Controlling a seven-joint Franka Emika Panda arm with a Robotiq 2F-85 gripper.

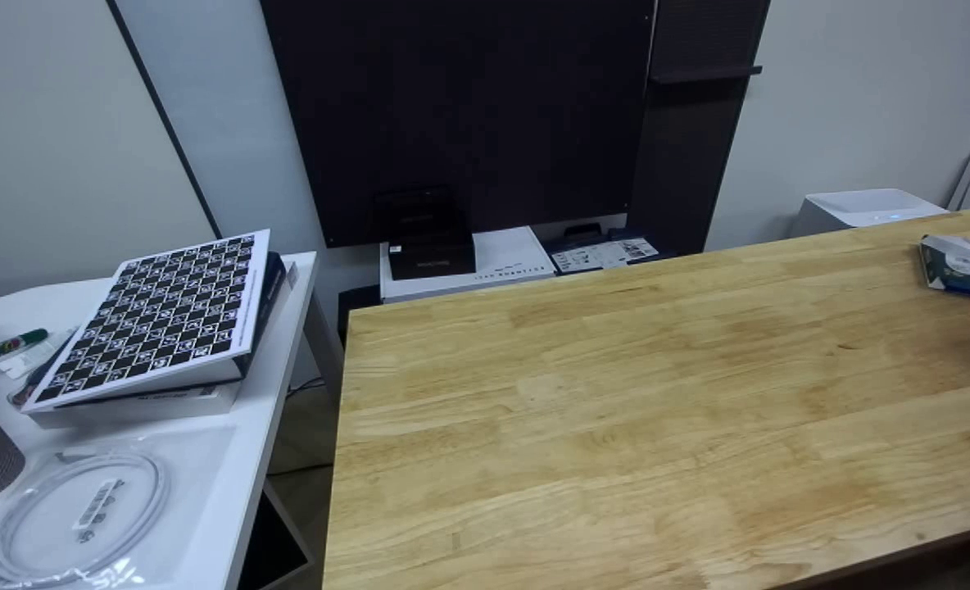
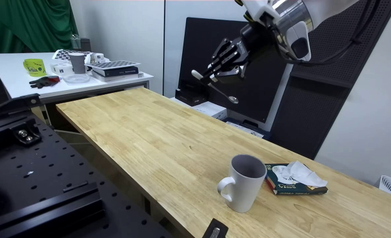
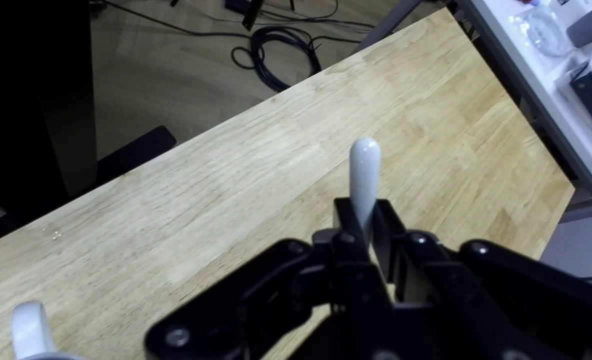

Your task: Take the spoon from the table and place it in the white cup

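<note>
Standing near a pale wall (image 1: 862, 90) and a black board (image 1: 469, 98), the wooden table (image 2: 142, 132) has a smooth-looking top of patchwork grain. Over it the arm (image 2: 294, 16) hangs high, presumably for clearance, its gripper (image 2: 207, 78) pinched nearly together. A flat green box (image 2: 301, 191) lies just beside the white cup (image 2: 245, 186), which stands upright, mouth up, presumably ready to receive. Clamped in the gripper, in midair, is the spoon (image 3: 364, 172), well apart from the cup; holding its white handle probably leaves the lower-tipped silvery bowl free to enter first.
</note>
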